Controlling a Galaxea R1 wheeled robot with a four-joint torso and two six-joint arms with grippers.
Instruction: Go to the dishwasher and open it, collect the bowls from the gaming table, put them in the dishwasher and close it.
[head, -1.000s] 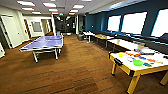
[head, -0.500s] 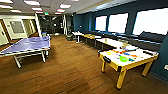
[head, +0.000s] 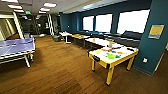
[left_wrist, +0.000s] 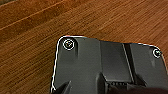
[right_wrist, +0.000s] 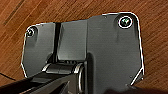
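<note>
Under both my wrists lies bare brown plank floor (left_wrist: 30, 37); from these views I cannot tell whether my jaws are spread or pressed together, and I judge that neither arm carries anything. Ahead and to my right stands the gaming table (head: 100, 59), white-topped on yellow legs, its near corner pointing toward me. The bowls sit among other bright clutter toward its near right edge — the lime green bowl (head: 111, 56) is plain enough, while a yellow patch near the left edge may be the smaller bowl, though I cannot confirm it. The dishwasher is not to be found in this room as seen. Risks, as I judge them: the near corner and the dark fitting on the short end project into my approach line, and a careless turn could clip them or a leg; the crowded top makes it easy to take the wrong item or knock loose pieces off the edge. To my left the blue table-tennis table (head: 16, 46) narrows that side, but between the two tables the floor is wide and open. Beyond the gaming table a row of further tables (head: 100, 41) runs along the windowed wall — tight passage there. The blue pillar (head: 155, 50) stands close by the table's far right corner, leaving little room on that side.
</note>
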